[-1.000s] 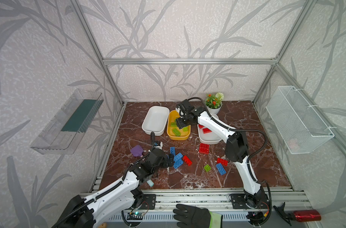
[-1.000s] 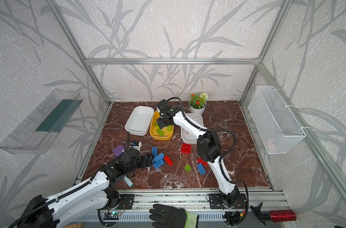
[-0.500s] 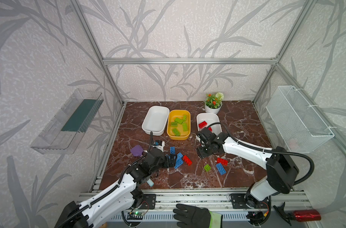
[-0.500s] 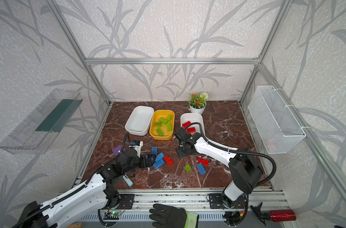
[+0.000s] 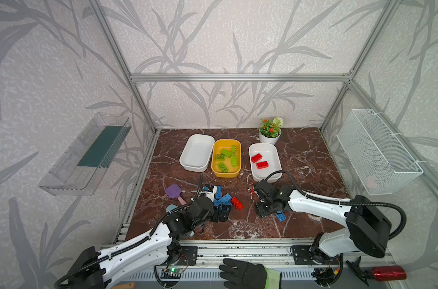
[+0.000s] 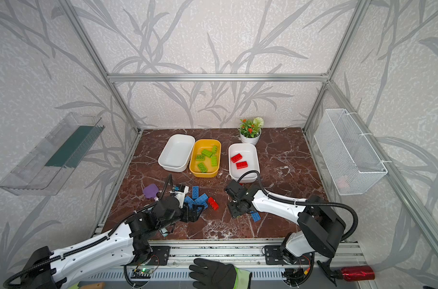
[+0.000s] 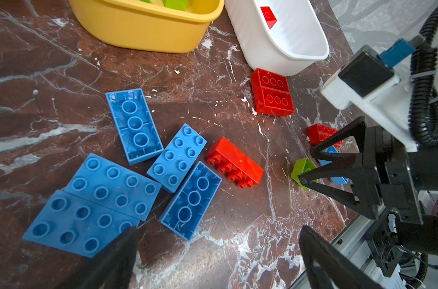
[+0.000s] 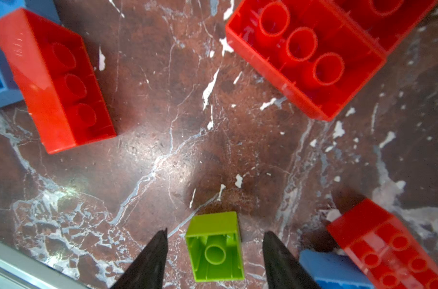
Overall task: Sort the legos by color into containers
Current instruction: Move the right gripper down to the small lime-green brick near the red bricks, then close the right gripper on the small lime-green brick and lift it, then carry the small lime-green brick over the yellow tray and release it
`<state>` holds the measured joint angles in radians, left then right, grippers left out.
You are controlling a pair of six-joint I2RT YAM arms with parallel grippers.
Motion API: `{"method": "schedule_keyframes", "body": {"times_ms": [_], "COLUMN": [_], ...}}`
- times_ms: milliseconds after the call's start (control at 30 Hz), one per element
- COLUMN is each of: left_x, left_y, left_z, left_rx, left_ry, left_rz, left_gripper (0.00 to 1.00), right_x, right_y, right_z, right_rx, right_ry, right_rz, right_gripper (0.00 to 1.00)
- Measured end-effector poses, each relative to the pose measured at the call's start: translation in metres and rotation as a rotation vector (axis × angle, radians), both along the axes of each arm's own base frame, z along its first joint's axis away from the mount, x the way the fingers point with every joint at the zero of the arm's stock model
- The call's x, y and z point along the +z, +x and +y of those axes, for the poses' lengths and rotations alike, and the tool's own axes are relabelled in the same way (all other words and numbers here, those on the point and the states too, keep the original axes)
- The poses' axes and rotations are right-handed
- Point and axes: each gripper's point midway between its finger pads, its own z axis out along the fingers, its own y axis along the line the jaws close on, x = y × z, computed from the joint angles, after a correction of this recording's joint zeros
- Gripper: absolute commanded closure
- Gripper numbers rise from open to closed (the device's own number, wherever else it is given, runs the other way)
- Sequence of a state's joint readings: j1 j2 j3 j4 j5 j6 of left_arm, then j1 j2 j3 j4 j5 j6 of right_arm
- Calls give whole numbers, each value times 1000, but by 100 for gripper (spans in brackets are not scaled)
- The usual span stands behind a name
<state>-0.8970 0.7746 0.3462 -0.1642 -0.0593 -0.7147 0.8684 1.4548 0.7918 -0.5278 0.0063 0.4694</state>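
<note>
Marble table (image 5: 300,152), legos (image 7: 177,157); camera label (image 5: 208,193) unreadable.

Table (image 5: 300,155) is white-veined brown marble. Tubs (image 5: 225,174) are white, yellow, white. Bricks (image 7: 135,125) are blue, red, lime.

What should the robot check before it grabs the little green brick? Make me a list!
1. The little green brick sits between the jaws of the right claw: ok.
2. The claw is shut on it: not ok, gaps show on both sides.
3. The blue brick is clear of the claw: cannot tell, it lies very close.
4. The yellow tub has room and holds only green bricks: ok.
5. The left claw is out of the way, open by the blue pile: ok.
</note>
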Motion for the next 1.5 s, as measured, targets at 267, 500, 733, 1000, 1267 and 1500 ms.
{"method": "schedule_keyframes", "body": {"times_ms": [267, 500, 733, 1000, 1267, 1500], "left_x": [6, 2, -4, -5, -6, 5], "left_y": [0, 1, 4, 9, 9, 7], "left_z": [10, 23, 25, 19, 17, 24], "left_rx": [41, 82, 80, 75, 72, 94], "left_ry": [-17, -5, 54, 91, 97, 70], "left_rz": [-29, -59, -59, -38, -32, -54], "left_gripper": [1, 1, 1, 1, 1, 1], "right_x": [-10, -21, -20, 0, 19, 49], "right_y": [1, -8, -9, -7, 1, 18], "right_z": [5, 8, 3, -7, -5, 15], "right_rx": [-6, -4, -39, -53, -56, -35], "right_ry": [-1, -36, -36, -41, -35, 6], "right_rz": [12, 33, 10, -45, -86, -136], "right_gripper": [53, 65, 69, 70, 71, 71]}}
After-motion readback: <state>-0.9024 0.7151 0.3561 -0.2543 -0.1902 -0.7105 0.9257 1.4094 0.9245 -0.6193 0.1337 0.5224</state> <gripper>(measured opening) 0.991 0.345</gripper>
